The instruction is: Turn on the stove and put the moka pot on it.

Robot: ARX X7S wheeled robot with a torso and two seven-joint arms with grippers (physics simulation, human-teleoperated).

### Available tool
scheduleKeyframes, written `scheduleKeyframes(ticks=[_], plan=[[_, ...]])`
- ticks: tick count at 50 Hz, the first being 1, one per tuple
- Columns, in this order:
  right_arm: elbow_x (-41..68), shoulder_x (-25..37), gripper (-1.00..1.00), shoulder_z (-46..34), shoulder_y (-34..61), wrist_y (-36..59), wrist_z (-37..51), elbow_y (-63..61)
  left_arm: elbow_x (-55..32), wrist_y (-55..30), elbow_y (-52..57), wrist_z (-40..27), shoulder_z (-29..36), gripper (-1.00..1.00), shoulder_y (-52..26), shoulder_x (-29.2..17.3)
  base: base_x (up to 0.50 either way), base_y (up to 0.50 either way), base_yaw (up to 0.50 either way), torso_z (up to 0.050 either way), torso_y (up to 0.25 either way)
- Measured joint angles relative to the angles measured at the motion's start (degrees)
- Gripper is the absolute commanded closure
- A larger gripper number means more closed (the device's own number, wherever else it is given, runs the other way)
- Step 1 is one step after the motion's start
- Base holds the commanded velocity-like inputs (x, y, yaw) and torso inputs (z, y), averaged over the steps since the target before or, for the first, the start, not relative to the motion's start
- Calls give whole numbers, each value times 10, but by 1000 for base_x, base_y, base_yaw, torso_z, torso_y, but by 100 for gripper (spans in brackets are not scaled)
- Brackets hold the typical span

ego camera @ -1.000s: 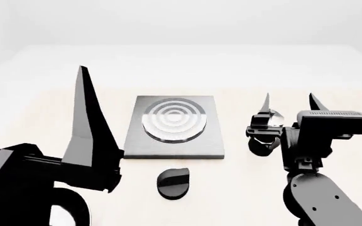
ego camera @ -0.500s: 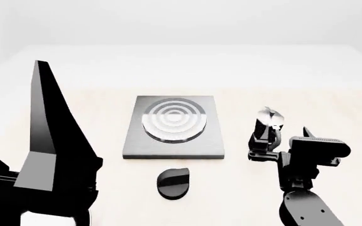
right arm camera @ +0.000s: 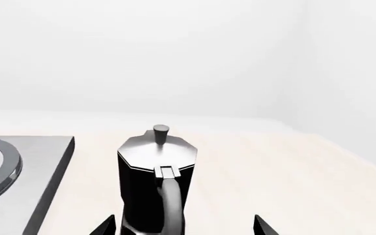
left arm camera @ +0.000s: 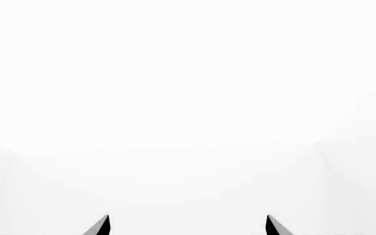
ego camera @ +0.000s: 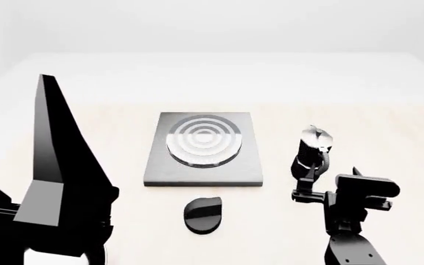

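Dark-grey stove (ego camera: 203, 149), silver rings; black-silver moka pot (right arm camera: 154, 183); black knob (ego camera: 203, 214)

Brushed grey metal stove (ego camera: 203, 148), glossy black moka pot (right arm camera: 156, 183) with silvery lid, pale matt wooden table (ego camera: 388, 138)

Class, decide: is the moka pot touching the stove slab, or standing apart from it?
Apart. The right wrist view shows a strip of bare table between the moka pot and the stove edge; the head view shows the same gap.

Grey stove (ego camera: 203, 149) flat, knob (ego camera: 203, 214) in front; moka pot (ego camera: 311, 150) upright to its right
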Motion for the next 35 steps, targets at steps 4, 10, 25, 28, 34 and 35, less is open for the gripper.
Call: scheduleKeyframes(ticks=[4,10,25,28,34,35], plan=[[-1,-4,-100,-1,5,-4,-3,15,-2,3,-2,0,2,-100,-1,0,0,0,0,0,0],[-3,-9,-100,-2,13,-9,-8,34,-3,8,-4,-1,4,-100,-1,-1,0,0,0,0,0],[-8,-21,-100,-9,34,-14,-19,73,-3,21,-14,-1,10,-100,1,1,0,0,0,0,0],[-9,-22,-100,-10,38,-14,-21,80,-4,23,-15,0,12,-100,1,2,0,0,0,0,0],[-10,-27,-100,-12,48,-17,-26,101,-4,26,-18,2,14,-100,1,3,0,0,0,0,0],[-11,-28,-100,-12,50,-18,-27,105,-4,26,-18,2,14,-100,1,3,0,0,0,0,0]])
